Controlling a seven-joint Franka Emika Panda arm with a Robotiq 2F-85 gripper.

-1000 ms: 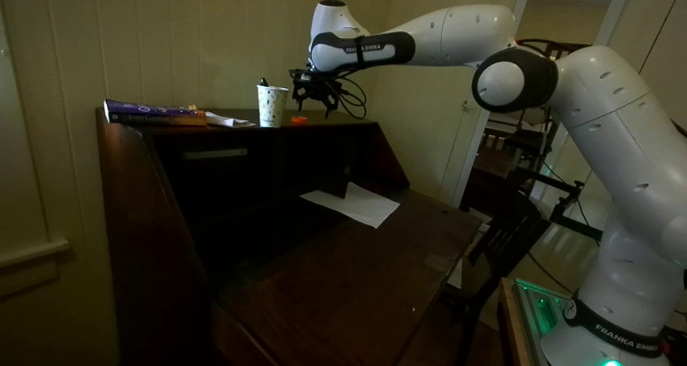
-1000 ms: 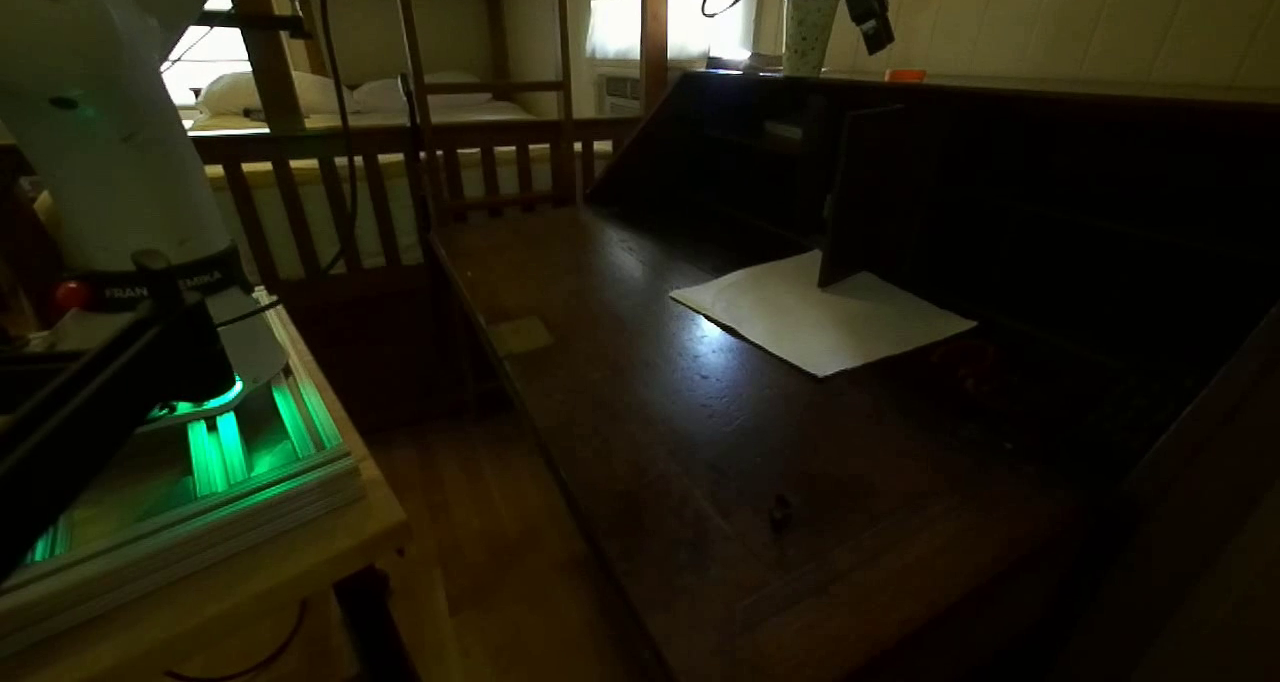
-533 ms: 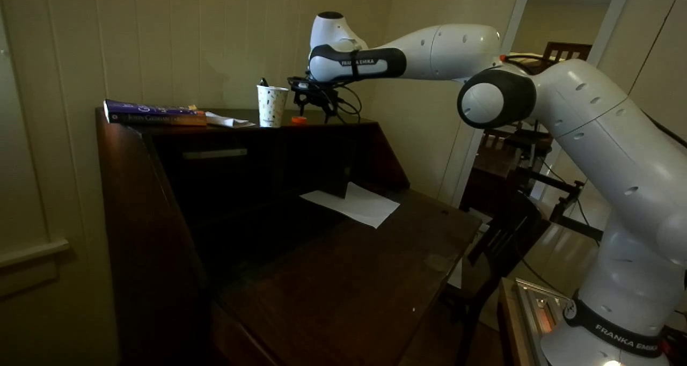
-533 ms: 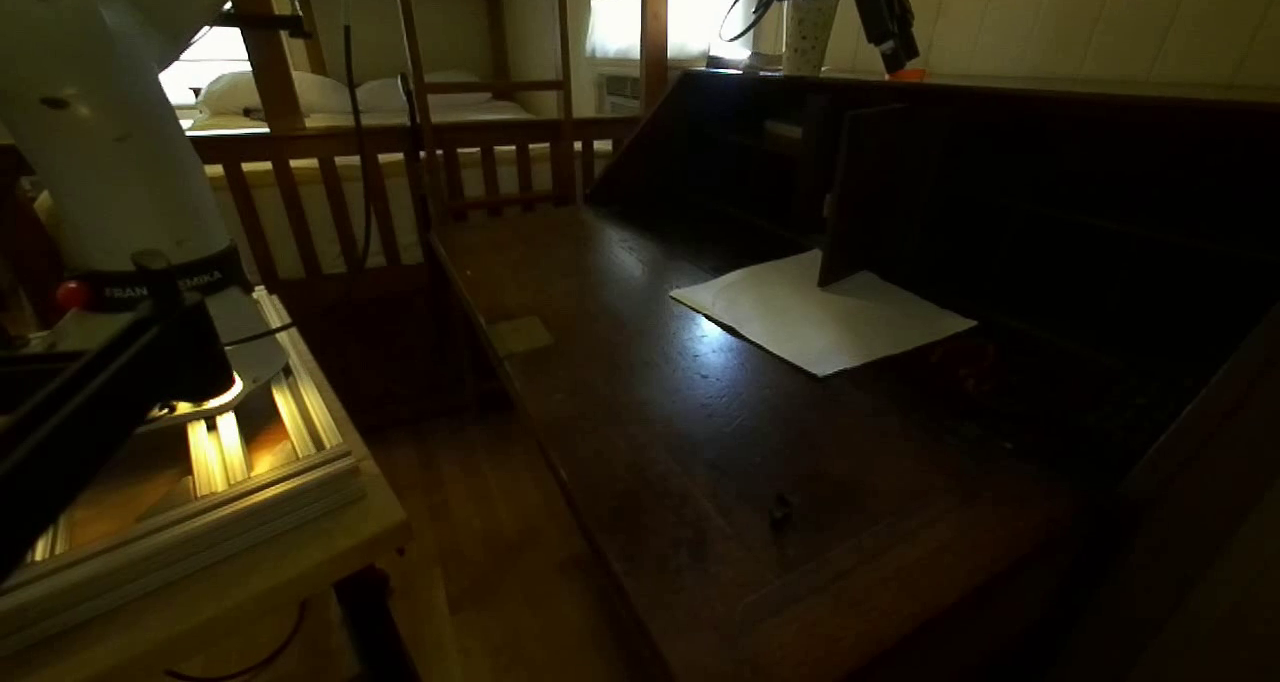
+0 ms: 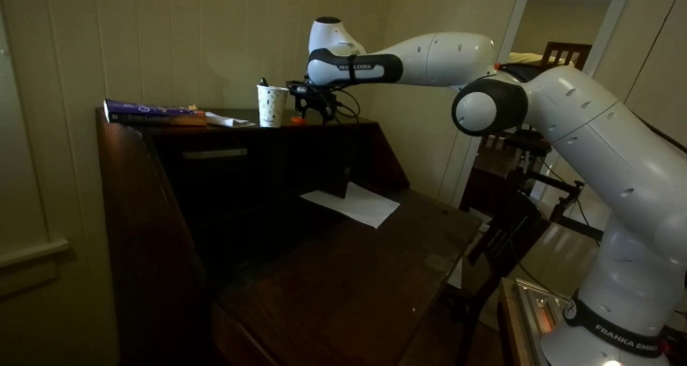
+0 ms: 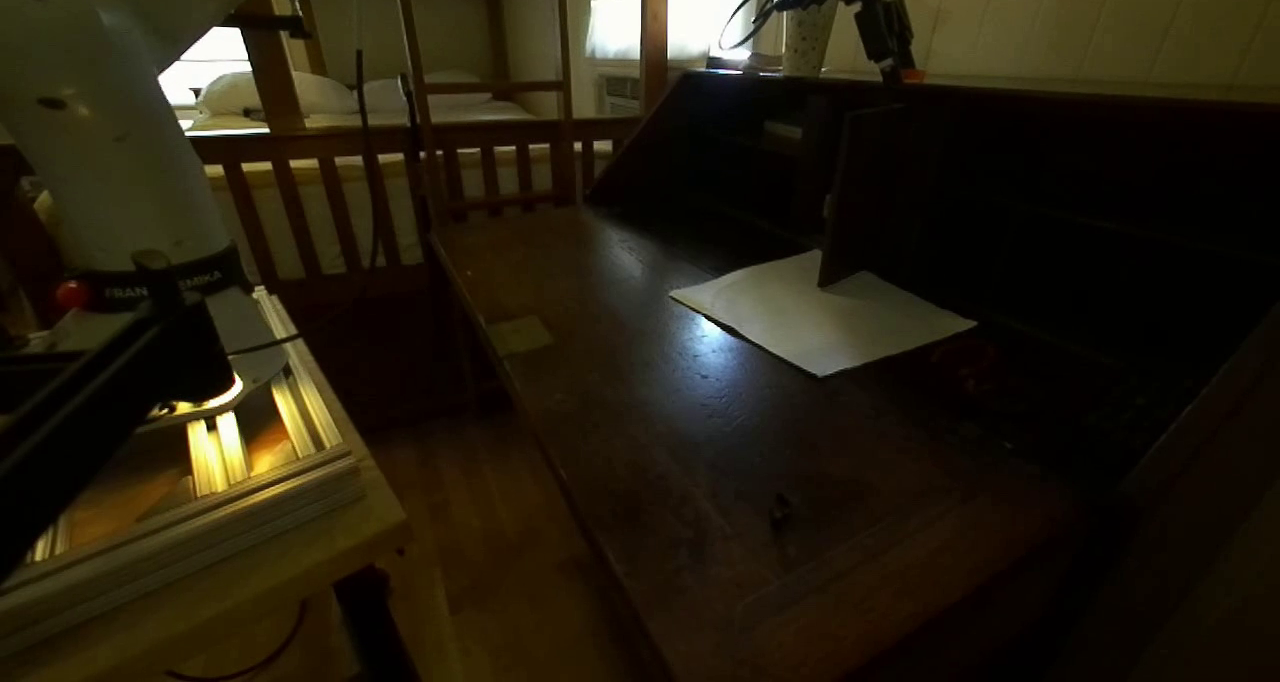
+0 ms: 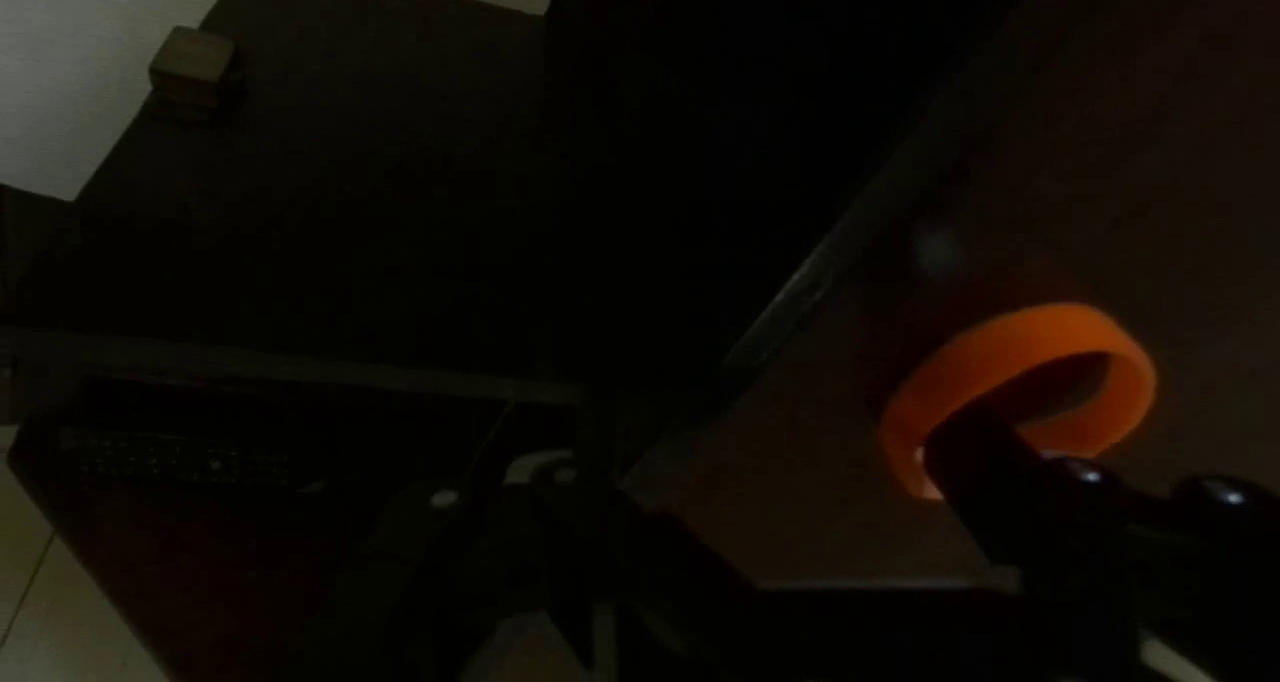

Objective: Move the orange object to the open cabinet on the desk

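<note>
The Robotiq gripper [image 5: 314,115] is holding its 2 fingers wide apart, gripping nothing. In the wrist view, 1 fingertip [image 7: 985,472] is overlapping the orange ring [image 7: 1000,347] lying atop the slant-front desk [image 5: 343,280] near the speckled cup [image 5: 272,107].

LOC: home, bdrm | bunk bed [image 6: 500,134] w/ pillows [image 6: 325,94] | wd desk [image 5: 333,275] | paneled wall [image 5: 204,38]
</note>
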